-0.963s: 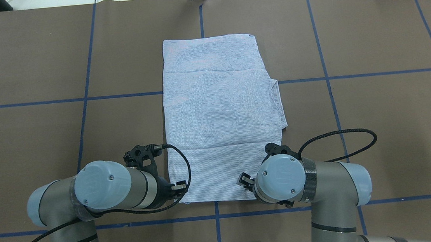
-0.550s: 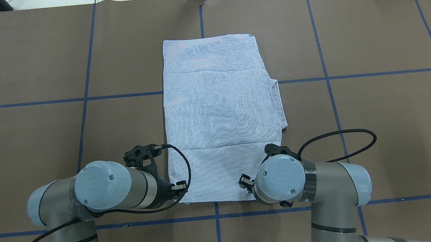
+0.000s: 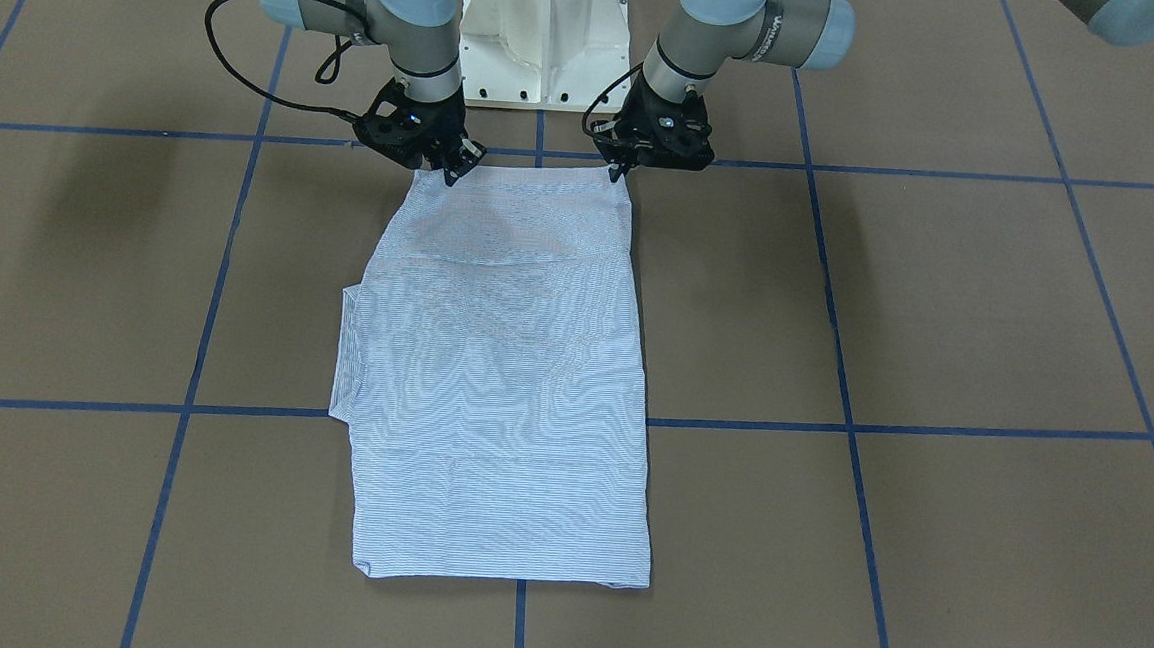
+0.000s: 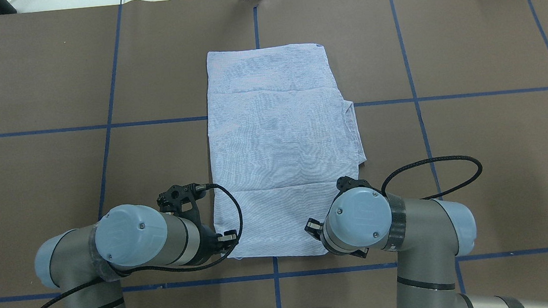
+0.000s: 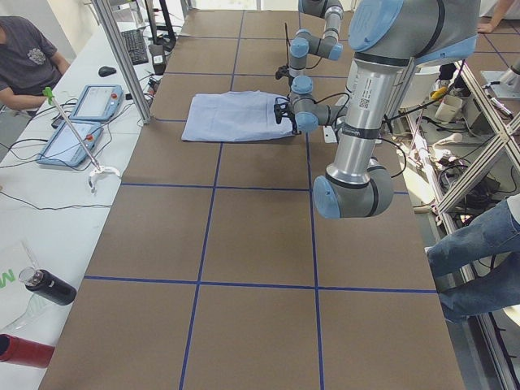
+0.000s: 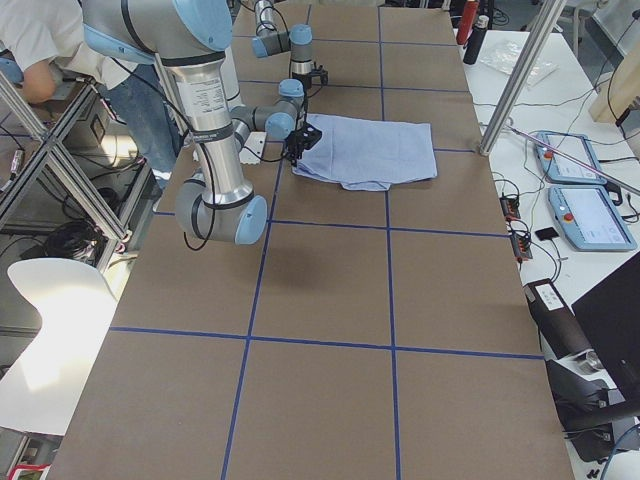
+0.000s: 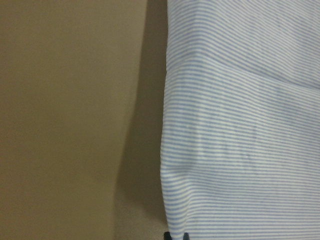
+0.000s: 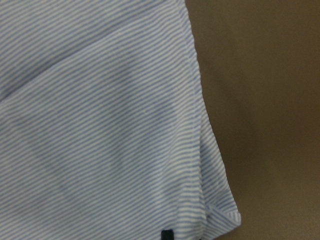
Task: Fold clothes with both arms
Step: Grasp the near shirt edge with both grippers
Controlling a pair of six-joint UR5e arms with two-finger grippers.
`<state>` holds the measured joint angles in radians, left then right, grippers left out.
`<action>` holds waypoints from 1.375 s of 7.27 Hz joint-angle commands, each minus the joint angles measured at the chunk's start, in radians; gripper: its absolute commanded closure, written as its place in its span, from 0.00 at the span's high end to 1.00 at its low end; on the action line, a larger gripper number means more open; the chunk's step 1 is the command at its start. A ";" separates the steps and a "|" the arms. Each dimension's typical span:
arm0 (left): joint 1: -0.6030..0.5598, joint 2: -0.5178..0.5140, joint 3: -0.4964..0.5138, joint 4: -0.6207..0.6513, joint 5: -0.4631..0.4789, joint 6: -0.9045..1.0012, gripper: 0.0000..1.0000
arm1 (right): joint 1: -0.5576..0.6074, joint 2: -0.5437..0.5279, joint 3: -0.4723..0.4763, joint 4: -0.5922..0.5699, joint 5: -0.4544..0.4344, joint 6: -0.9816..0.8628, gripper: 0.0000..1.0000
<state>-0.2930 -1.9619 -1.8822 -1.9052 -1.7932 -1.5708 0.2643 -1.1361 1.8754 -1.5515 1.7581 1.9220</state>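
Note:
The light blue-and-white striped shirt (image 4: 277, 139) lies folded into a long rectangle in the middle of the brown table, with a sleeve edge sticking out on one side (image 3: 345, 350). My left gripper (image 3: 617, 173) sits at the shirt's near corner on my left, its tips pinched together on the hem (image 7: 176, 236). At the other near corner my right gripper (image 3: 453, 173) is closing on the hem (image 8: 166, 234). The near edge between them is slightly raised and casts a shadow. In the overhead view both wrists cover their fingertips.
The white pedestal base (image 3: 545, 32) stands just behind the near edge. Blue tape lines (image 4: 108, 126) grid the table. A seated person (image 5: 28, 57), tablets (image 5: 81, 106) and bottles (image 5: 49, 284) are at a side table. Control pendants (image 6: 590, 215) lie on the opposite side.
My right wrist has shifted slightly away from the base, and its cable loop has swung with it. The left arm and the shirt look the same.

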 commanded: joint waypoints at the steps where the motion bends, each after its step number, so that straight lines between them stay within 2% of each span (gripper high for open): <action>1: -0.003 -0.002 -0.008 -0.002 -0.002 0.000 0.00 | 0.009 0.001 0.040 0.001 0.000 0.005 0.00; 3: -0.005 0.001 -0.055 0.000 -0.002 0.000 0.00 | 0.024 -0.007 0.085 0.001 0.027 0.000 0.00; 4: -0.006 0.015 -0.089 0.002 -0.002 -0.002 0.00 | 0.030 -0.036 0.105 0.011 0.081 -0.009 0.00; 5: -0.005 0.017 -0.138 0.049 -0.002 -0.002 0.00 | 0.027 -0.056 0.138 0.014 0.116 -0.014 0.00; 6: 0.003 0.005 -0.197 0.148 -0.003 -0.003 0.00 | 0.029 -0.068 0.187 0.004 0.151 -0.014 0.00; 8: 0.014 0.006 -0.283 0.245 -0.079 -0.011 0.00 | 0.032 -0.073 0.241 0.001 0.316 -0.011 0.00; 10: 0.072 0.006 -0.391 0.380 -0.110 -0.026 0.00 | 0.047 -0.095 0.298 0.001 0.479 -0.008 0.00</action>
<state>-0.2490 -1.9559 -2.2082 -1.6128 -1.8741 -1.5903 0.3015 -1.2135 2.1332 -1.5505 2.1340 1.9125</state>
